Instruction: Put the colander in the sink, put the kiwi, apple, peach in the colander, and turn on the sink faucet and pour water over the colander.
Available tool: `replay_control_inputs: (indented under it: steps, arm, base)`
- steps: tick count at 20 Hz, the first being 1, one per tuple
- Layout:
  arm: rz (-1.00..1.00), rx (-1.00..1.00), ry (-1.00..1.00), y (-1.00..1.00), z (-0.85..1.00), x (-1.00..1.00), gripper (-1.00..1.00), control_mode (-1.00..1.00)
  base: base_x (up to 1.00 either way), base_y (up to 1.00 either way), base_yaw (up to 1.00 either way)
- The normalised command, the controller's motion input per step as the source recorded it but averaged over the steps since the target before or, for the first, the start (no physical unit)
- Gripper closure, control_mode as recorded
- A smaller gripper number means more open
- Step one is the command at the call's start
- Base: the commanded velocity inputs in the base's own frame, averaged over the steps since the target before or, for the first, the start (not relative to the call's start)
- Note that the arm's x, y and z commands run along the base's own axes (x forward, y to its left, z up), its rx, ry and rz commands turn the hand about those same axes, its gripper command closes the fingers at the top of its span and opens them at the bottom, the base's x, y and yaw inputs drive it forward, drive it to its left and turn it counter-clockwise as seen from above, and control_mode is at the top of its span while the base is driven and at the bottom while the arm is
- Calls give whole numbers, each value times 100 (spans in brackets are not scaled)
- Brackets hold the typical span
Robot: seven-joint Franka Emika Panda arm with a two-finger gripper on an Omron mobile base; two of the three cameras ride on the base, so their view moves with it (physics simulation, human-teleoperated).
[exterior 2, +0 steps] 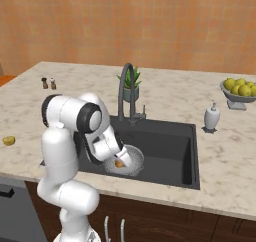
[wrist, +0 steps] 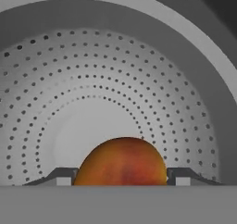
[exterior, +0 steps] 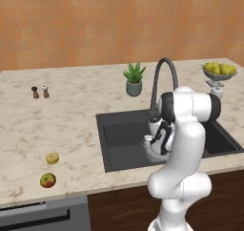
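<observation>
The colander sits in the sink, near its front left in the right base view, where its rim shows. My gripper reaches down into it, jaws closed against both sides of the peach, just above the colander floor. The peach shows as an orange spot at the hand in the right base view. The kiwi and the apple lie on the counter far left of the sink. The sink faucet arches over the basin behind my arm.
A potted plant stands behind the sink. Two small shakers sit at the back left. A grey bowl of yellow-green fruits and a soap dispenser stand to the right of the sink.
</observation>
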Motion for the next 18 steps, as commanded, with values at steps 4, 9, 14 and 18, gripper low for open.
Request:
replay_control_inputs:
  steps: [4, 9, 14, 18]
  arm:
    - [0, 0, 0, -10, -29, 14, 100, -100]
    - [0, 0, 0, -1, -14, 18, -100, -100]
    - [0, 0, -2, -4, 8, 5, -100, -100]
    - [0, 1, -9, 0, 77, 0, -100, -100]
  base:
    - [0, 0, 0]
    - [0, 0, 0]
    - [0, 0, 0]
    - [0, 0, 0]
